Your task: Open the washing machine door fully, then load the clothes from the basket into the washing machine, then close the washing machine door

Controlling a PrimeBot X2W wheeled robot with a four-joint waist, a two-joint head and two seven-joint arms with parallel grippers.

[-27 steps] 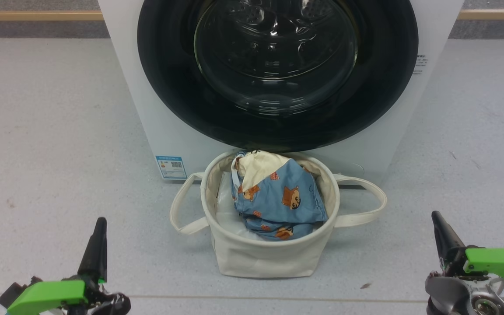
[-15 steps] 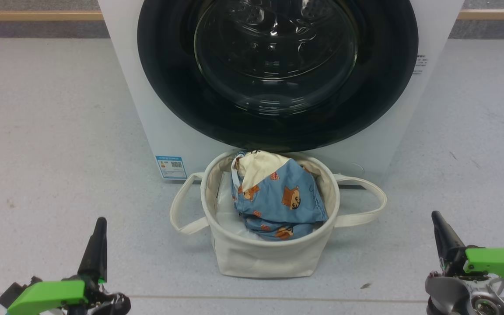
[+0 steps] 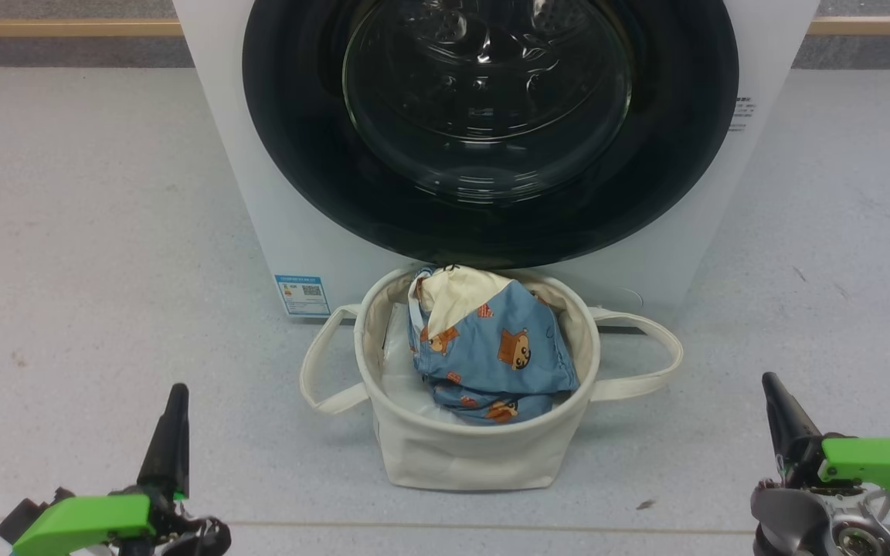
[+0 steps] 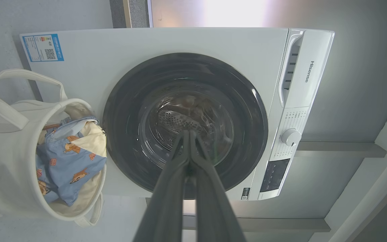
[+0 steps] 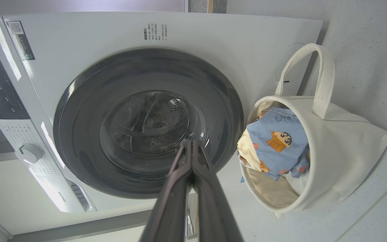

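Our left gripper (image 3: 176, 395) and right gripper (image 3: 772, 384) are held well above the floor (image 3: 90, 232), each with its fingers clenched together on nothing. Both are well apart from the work. Between them stands the basket (image 3: 460, 455), close against the foot of the washing machine (image 3: 290, 247). It is cream canvas and soft-sided, with two loop handles (image 3: 314, 371) flopped outward, so we expect it to sag or slide if tugged. The clothes (image 3: 491, 347) lie heaped inside it, light blue with orange-brown cartoon figures and a cream lining turned up at the back. They look light and limp, so we judge a pinch on the raised top fold the best hold. Above it the door (image 3: 298, 154) is shut against the white front, a glossy black ring around a bulging glass bowl. It is rigid, hinged and probably slippery. We cannot make out a handle, so we would hook the rim's outer edge
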